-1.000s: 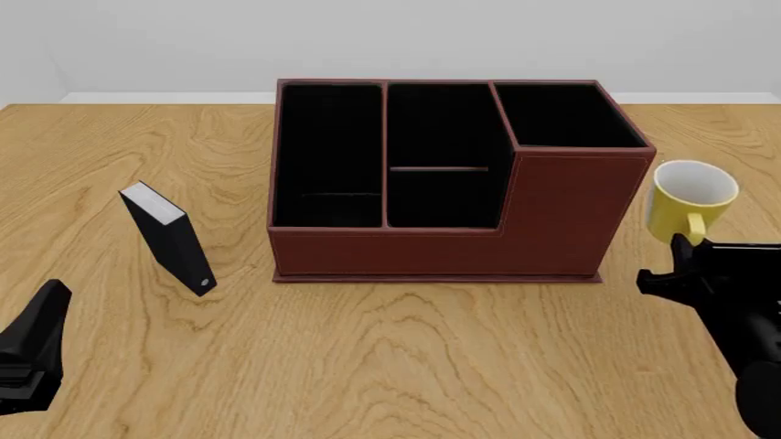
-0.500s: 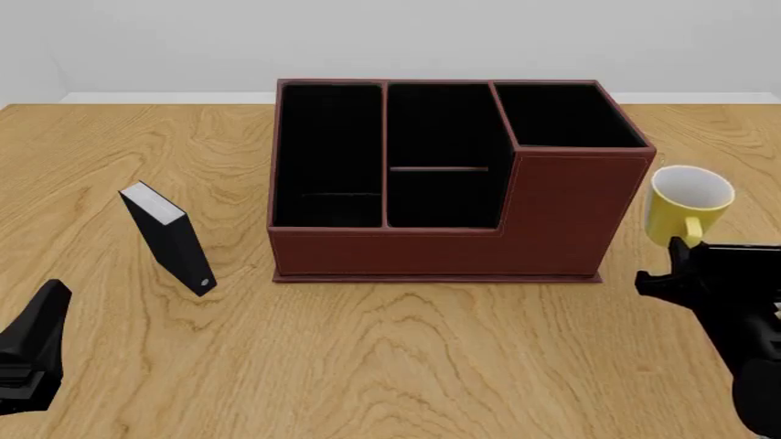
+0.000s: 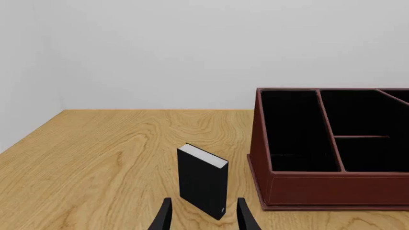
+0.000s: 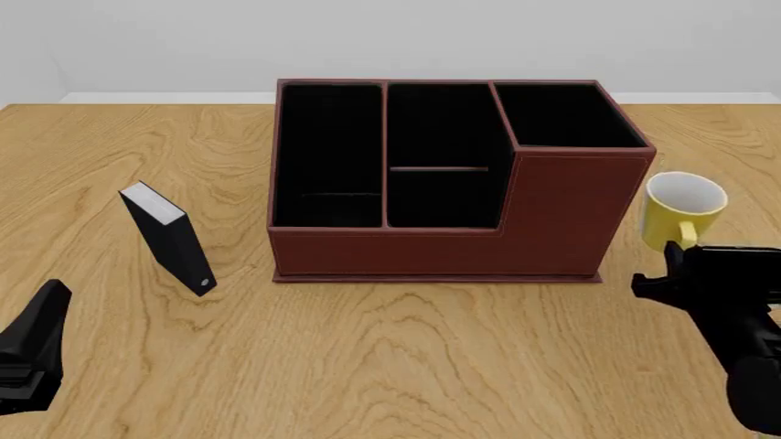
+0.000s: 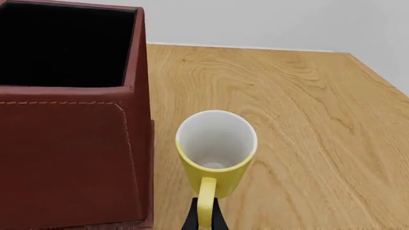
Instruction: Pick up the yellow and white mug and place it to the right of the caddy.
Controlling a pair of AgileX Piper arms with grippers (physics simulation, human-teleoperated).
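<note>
While the right end effector pinches the handle of the yellow and white mug, which stands upright just right of the caddy, the left end effector hangs apart, far off.

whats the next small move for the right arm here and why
Probably lower a little more, then open. The right gripper is shut on the yellow and white mug by its handle, upright and already right of the caddy. Whether its base touches the table cannot be told, so ease down before release.
</note>
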